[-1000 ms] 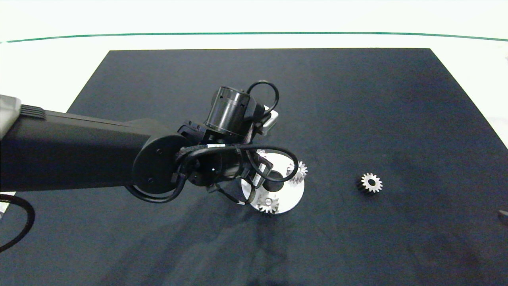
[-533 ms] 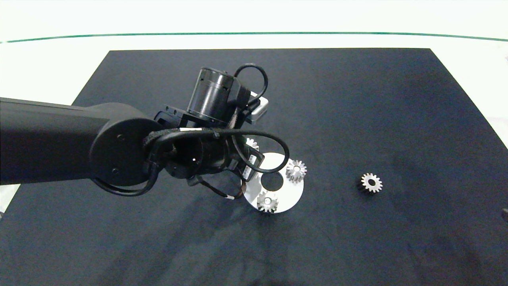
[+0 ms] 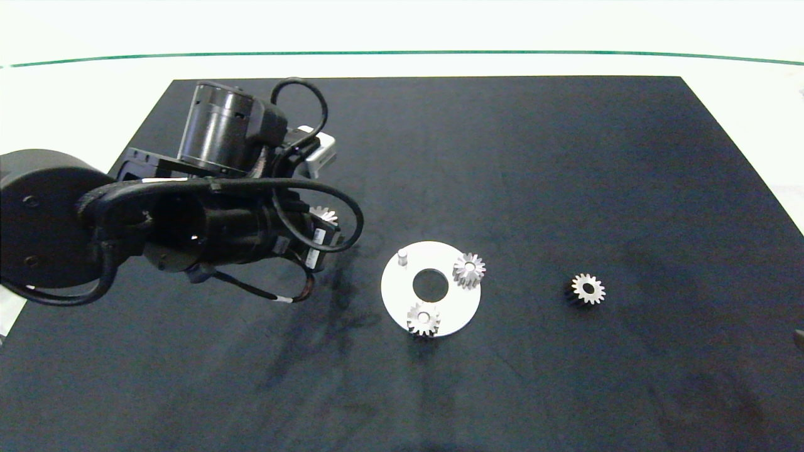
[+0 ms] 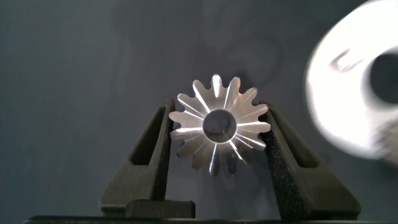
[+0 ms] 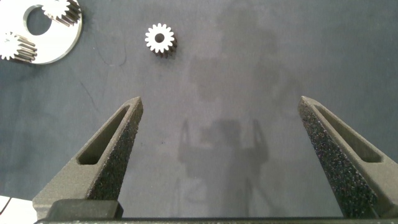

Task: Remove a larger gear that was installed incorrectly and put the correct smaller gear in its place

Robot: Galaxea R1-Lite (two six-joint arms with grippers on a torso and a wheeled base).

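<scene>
fingers: left gripper (image 4: 219, 134) clamped on the larger gear (image 4: 219, 129), pads on opposite tooth tips; right gripper (image 5: 227, 152) spread wide, holding nothing, over bare mat.
larger gear: lifted, well left of the round plate (image 3: 402, 295), whose one pin (image 3: 402, 255) stands bare.
smaller gear: lying flat on the mat (image 3: 588, 289), right of the plate.
handling: likely stiff, dense, slippery steel; best gripped across the teeth.
orientation: bore faces the wrist camera; no long axis.

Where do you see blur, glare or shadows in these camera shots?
Left wrist view: the round plate is smeared by motion blur, while the larger gear in the left gripper is sharp, with glints. Right wrist view: the right gripper casts a soft shadow on the mat. Head view: the table is washed out.
</scene>
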